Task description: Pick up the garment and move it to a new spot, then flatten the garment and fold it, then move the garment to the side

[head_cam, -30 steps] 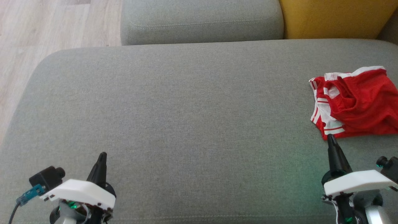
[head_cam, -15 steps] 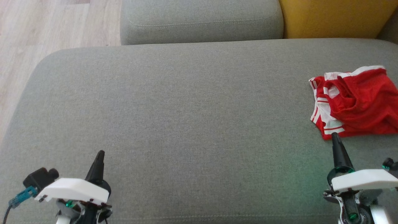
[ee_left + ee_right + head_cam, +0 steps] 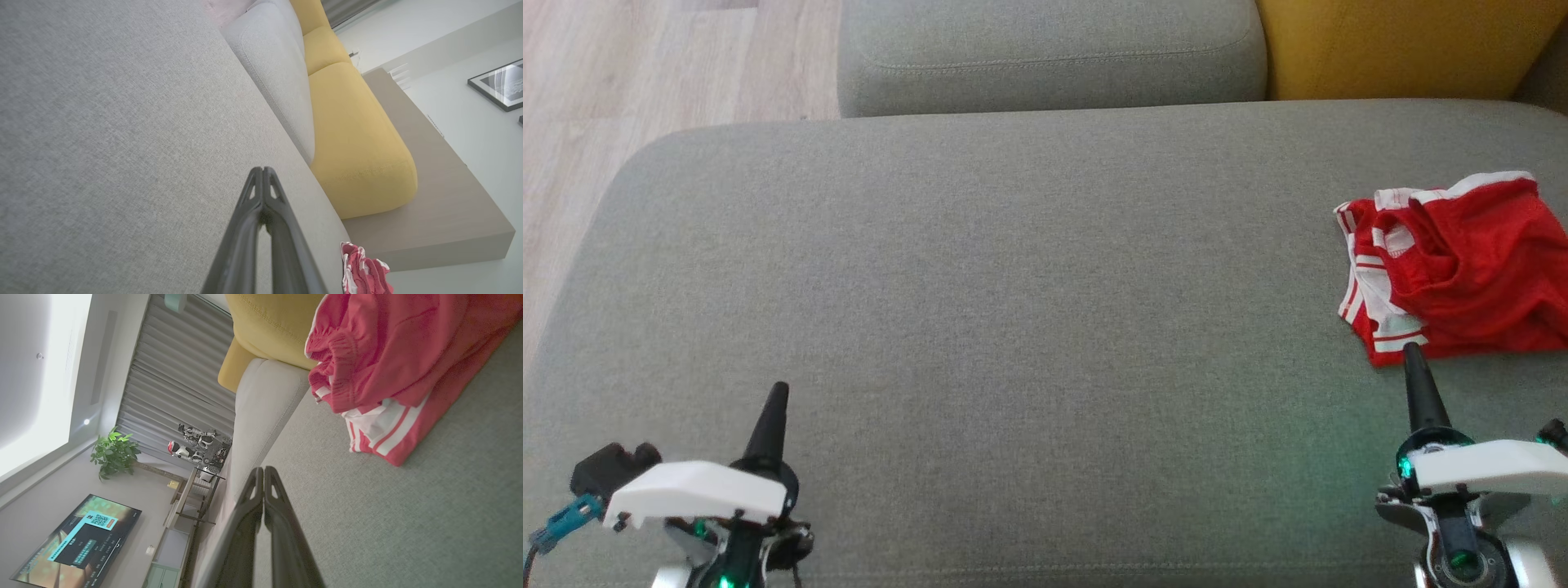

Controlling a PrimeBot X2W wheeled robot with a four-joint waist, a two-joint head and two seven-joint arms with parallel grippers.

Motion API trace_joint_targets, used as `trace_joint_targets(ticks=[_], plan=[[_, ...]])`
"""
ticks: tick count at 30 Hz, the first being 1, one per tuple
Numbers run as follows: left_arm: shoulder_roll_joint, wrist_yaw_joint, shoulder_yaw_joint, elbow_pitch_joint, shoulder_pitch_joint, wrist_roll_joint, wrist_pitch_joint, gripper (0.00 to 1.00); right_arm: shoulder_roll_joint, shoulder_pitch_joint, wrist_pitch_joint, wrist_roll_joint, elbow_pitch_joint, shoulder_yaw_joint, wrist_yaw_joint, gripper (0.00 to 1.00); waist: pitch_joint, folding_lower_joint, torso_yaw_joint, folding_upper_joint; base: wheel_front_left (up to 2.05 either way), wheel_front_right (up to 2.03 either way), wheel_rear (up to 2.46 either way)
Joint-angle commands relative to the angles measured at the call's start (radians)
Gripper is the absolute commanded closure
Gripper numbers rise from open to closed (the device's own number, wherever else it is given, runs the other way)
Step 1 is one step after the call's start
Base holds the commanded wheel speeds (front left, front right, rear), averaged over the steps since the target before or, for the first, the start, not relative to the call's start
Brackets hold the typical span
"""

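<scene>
garment [image 3: 1470, 273] runs off head view's right edge.

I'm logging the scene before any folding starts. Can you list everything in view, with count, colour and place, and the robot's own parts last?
garment: one, red with white stripes, crumpled at the right of the seat
sofa seat: one, grey, across the head view
back cushion: one, grey, behind the seat
yellow cushion: one, yellow, right of the back cushion
floor: one, pale wood, left of the sofa
potted plant: one, green, across the room in the right wrist view
screen: one, lit, near the plant
framed picture: one, dark frame, on the wall in the left wrist view
left pincer: one, dark, shut, empty, lower left
right pincer: one, dark, shut, empty, beside the garment, apart from it
</scene>
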Motion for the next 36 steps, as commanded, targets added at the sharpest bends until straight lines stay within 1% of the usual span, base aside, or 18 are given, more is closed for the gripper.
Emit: trace_joint_targets(ticks=[1,36], plan=[[0.005,-0.012,0.043,-0.024,-0.061,-0.023,0.007,1.00,-0.009,-0.051,0.005,0.032,-0.027,0.008,0.000,1.00,0.000,0.0000,0.000,0.0000,0.00,0.00,0.00],[-0.097,-0.129,0.213,0.027,-0.094,-0.336,0.097,1.00,-0.010,-0.087,0.020,0.432,0.028,-0.021,-0.001,1.00,0.004,0.0000,-0.002,0.0000,0.00,0.00,0.00]])
